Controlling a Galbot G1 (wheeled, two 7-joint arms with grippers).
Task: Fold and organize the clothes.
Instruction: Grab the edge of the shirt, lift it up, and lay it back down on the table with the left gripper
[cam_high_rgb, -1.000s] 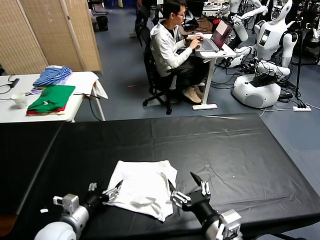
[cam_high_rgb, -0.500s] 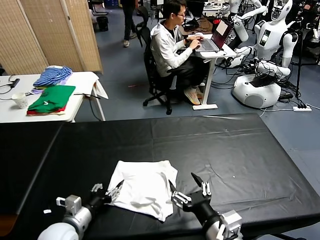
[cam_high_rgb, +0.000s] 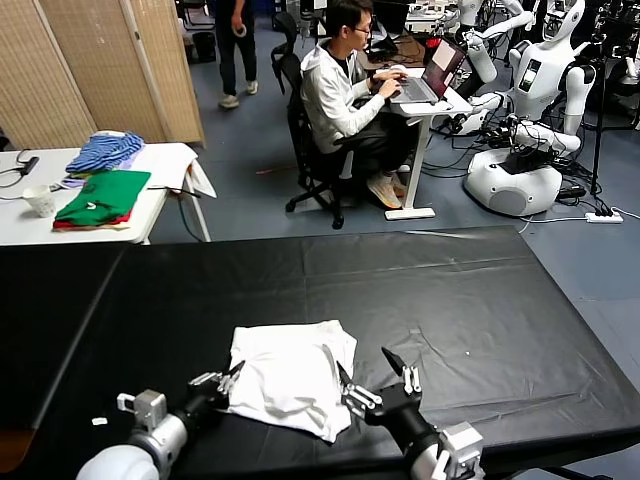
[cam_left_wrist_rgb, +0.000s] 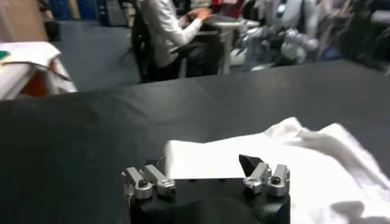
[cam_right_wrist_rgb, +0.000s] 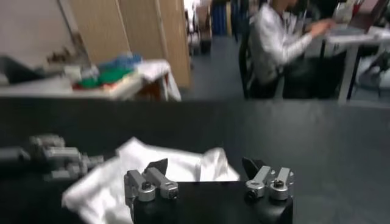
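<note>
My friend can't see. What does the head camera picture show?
A crumpled white T-shirt lies on a black table. The left pincer is at its left edge, and the open right pincer waits by its right edge.

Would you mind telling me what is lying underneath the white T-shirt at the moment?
The white T-shirt lies bunched on the black table cover, which shows all around it. Whatever sits beneath the cloth itself is covered and cannot be seen.
</note>
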